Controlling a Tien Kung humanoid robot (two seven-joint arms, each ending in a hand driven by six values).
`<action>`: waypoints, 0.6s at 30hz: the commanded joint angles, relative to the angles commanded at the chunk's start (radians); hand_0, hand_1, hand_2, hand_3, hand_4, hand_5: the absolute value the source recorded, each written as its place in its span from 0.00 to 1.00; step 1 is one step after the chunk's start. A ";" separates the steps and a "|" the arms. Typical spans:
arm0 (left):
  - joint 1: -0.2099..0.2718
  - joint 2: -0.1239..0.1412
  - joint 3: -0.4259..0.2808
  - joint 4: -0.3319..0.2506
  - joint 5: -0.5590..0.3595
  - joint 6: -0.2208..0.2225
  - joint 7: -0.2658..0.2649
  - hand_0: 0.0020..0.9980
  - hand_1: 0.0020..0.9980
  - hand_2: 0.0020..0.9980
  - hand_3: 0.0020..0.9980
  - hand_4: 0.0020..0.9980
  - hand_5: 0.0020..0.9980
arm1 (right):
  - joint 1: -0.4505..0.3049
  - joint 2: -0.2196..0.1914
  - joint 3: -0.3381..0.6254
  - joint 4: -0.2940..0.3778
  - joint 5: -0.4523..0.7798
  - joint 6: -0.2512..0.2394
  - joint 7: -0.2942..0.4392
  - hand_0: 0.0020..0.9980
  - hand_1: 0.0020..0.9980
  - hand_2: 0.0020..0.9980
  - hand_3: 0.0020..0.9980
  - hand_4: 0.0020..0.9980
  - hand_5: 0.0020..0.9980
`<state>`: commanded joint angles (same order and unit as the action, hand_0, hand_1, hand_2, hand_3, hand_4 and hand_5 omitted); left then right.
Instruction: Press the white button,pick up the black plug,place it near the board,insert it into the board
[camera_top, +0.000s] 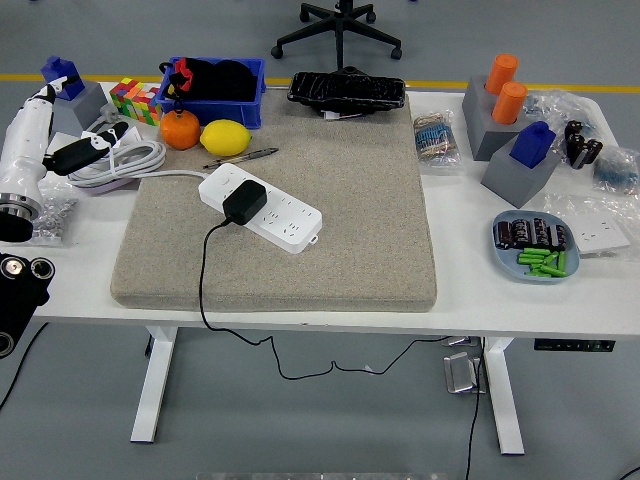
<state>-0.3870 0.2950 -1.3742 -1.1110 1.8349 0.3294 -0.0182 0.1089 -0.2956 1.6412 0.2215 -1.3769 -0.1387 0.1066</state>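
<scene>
1. No brand, label or writing can be read on anything here; it is all too small.
2. The left hand (75, 152) sits at the far left of the table, at the end of a white forearm coming up from the lower left edge. Its black and white fingers (108, 136) point right, stretched and relaxed, gripping nothing.
3. One of those fingertips lies over the coiled white cable (135, 160); whether it touches it I can't tell.
4. The black plug (244, 202) is well to the hand's right, seated upright in the white power strip (265, 208), its black cord (203, 285) trailing off the near edge of the table.
5. The strip lies diagonally on the grey mat (350, 220), the strip's near-hand end pointing back toward the cable coil.
6. Just right of the fingertips, an orange (181, 130) and a lemon (226, 137) sit side by side, a pen (243, 156) below them.
7. Beyond the hand, a colourful cube (134, 99) and a blue bin (228, 98).
8. The right hand is out of the picture.
</scene>
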 joint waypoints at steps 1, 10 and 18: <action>0.000 0.000 -0.001 0.000 0.000 -0.001 0.001 0.99 0.97 0.92 0.89 0.91 0.56 | 0.001 0.000 -0.001 0.000 0.000 0.000 0.000 0.66 0.58 0.57 0.56 0.62 0.26; 0.010 -0.006 -0.002 -0.005 0.003 -0.003 0.007 0.99 0.96 0.92 0.88 0.90 0.56 | -0.004 -0.001 -0.002 -0.003 -0.002 0.001 -0.002 0.66 0.58 0.57 0.56 0.62 0.26; 0.006 -0.008 0.000 -0.006 0.005 -0.006 0.010 1.00 0.96 0.92 0.88 0.90 0.57 | -0.007 -0.003 0.011 -0.004 -0.004 0.001 -0.001 0.66 0.58 0.57 0.56 0.62 0.27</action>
<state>-0.3809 0.2867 -1.3745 -1.1171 1.8395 0.3236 -0.0080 0.1019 -0.2984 1.6526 0.2180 -1.3810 -0.1373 0.1057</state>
